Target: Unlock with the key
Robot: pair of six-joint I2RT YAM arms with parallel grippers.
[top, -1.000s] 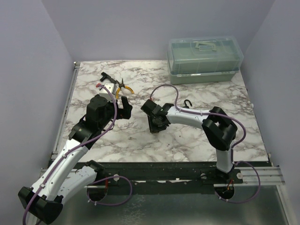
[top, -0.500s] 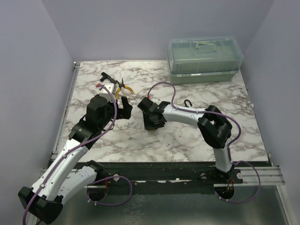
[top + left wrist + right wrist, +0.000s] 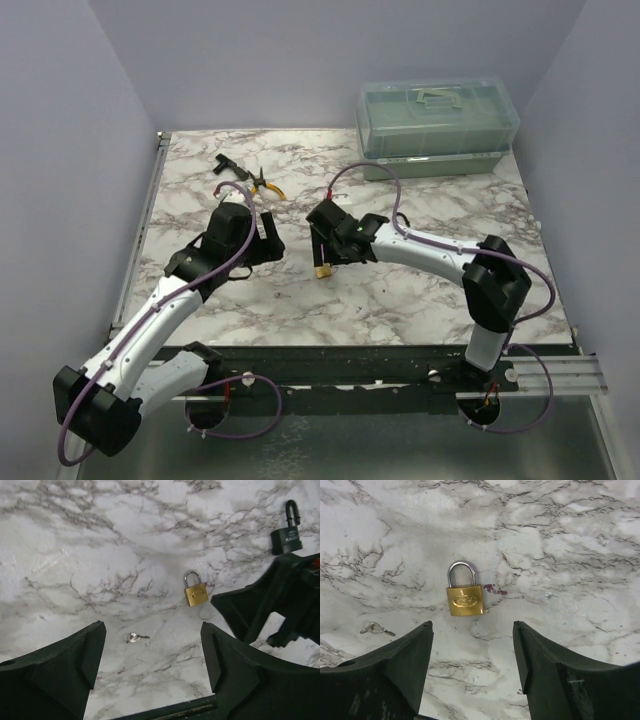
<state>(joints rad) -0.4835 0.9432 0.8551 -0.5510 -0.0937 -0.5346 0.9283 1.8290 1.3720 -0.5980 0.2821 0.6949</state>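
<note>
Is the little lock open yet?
Not yet. Nothing is done: the brass padlock lies shut on the table. The key lies loose near it. The left gripper and right gripper hover above, fingers open and empty. Left to do: grab the key, push it in, turn it.

The key [image 3: 134, 638], low in the left wrist view, is too small to show its teeth. The brass padlock [image 3: 465, 600] bears a stamp too blurred to read. The lower frame edge cuts off the left claw [image 3: 152, 627] and the right claw [image 3: 472, 625] in their wrist views.
</note>
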